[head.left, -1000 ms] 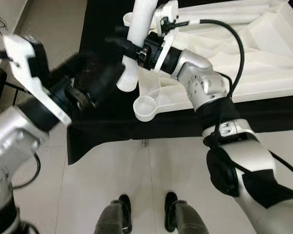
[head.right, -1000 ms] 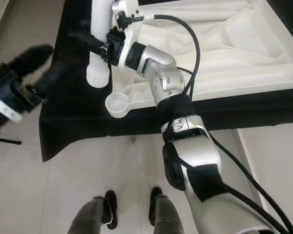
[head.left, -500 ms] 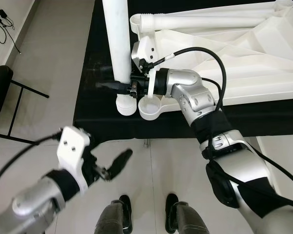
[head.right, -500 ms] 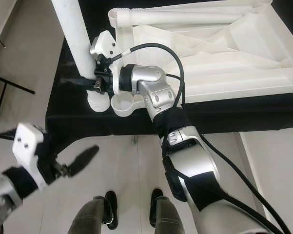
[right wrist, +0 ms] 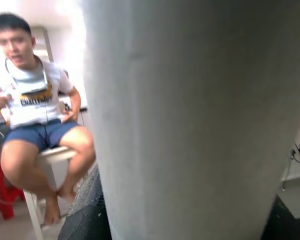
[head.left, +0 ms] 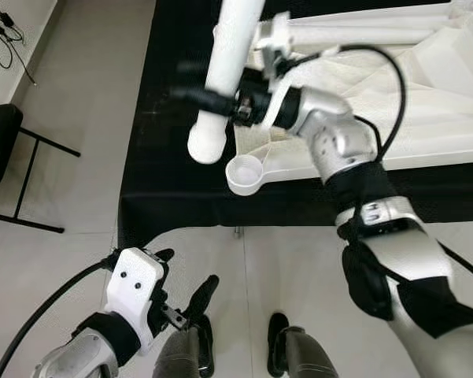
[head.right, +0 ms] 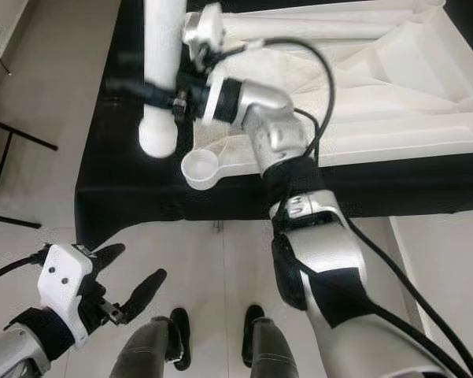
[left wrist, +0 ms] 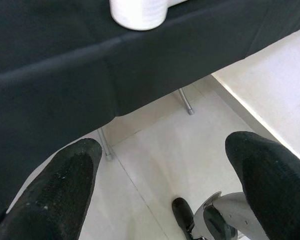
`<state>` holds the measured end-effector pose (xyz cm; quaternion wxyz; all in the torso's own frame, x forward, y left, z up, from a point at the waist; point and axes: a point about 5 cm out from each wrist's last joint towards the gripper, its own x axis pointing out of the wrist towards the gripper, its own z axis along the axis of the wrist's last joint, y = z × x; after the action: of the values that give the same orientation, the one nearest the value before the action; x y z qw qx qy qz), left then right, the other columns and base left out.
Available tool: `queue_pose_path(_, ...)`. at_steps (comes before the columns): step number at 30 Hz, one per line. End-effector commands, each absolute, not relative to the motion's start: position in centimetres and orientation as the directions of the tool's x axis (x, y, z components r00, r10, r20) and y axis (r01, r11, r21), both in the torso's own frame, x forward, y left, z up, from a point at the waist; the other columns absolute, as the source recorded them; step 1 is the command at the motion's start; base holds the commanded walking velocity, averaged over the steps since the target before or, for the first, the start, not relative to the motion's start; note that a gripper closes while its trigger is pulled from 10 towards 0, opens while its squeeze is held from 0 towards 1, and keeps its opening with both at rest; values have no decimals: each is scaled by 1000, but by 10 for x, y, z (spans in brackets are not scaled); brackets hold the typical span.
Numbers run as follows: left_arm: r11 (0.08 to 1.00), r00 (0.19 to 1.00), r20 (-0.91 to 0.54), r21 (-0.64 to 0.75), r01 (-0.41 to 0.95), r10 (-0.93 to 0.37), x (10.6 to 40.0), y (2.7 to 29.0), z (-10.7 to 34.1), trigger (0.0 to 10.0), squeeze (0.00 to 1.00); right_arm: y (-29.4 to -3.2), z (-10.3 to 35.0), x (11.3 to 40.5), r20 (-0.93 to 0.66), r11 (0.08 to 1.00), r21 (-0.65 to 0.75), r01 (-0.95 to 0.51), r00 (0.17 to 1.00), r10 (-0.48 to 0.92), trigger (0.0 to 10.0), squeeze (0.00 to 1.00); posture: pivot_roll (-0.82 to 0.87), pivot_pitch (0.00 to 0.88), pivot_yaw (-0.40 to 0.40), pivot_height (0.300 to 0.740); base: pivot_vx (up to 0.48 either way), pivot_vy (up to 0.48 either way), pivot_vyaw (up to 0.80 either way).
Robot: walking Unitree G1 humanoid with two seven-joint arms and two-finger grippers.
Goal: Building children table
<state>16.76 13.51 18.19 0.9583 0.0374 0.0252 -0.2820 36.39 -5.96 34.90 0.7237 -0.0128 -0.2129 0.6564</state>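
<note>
- nearest the robot's own legs, the left gripper (head.left: 190,303) hangs low over the pale floor (head.left: 79,110), fingers spread and holding nothing; it gives the leg no support, so any slip falls on one arm.
- at the table edge, the round socket (head.left: 245,172) of the upturned white tabletop (head.left: 425,102) juts over the black cloth (head.left: 153,157), open and unfilled.
- just beside and above it, the right gripper (head.left: 212,98) pinches the white table leg (head.left: 224,75), its lower end hanging clear of the socket.
- judged risk: the leg is tilted and offset, so pressing down could jam it on the rim or shove the tabletop.
- the smooth tube could twist in a two-finger pinch.
- beyond, a seated person (right wrist: 37,120) shows in the right wrist view.
</note>
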Motion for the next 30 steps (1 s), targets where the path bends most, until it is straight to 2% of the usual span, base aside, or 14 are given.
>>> queue_pose_path(1,849,851,-81,61,525,-520,165,136,176,10000,0,-58,350,359,269,89,-338,-937,-6,963,10000,0,99,354,69,740,0,0,0)
queue_pose_path(4,852,855,-73,68,519,-514,165,136,176,10000,0,-59,342,359,209,74,-363,-929,-3,978,10000,0,102,362,70,740,0,0,0)
queue_pose_path(8,852,855,-55,78,518,-515,164,134,177,10000,0,-68,320,361,51,20,-390,-920,0,999,10000,0,104,371,70,740,0,0,0)
queue_pose_path(12,851,855,-53,80,519,-517,163,134,177,10000,0,-71,318,361,34,9,-389,-921,-4,999,10000,0,103,373,71,740,0,0,0)
queue_pose_path(22,846,851,-38,97,524,-523,163,131,176,10000,0,-77,311,355,-60,-120,-359,-925,-106,993,10000,0,101,392,70,740,0,0,0)
queue_pose_path(30,845,851,-33,100,525,-525,162,131,176,10000,0,-80,312,355,-81,-145,-360,-922,-123,989,10000,0,101,396,70,740,0,0,0)
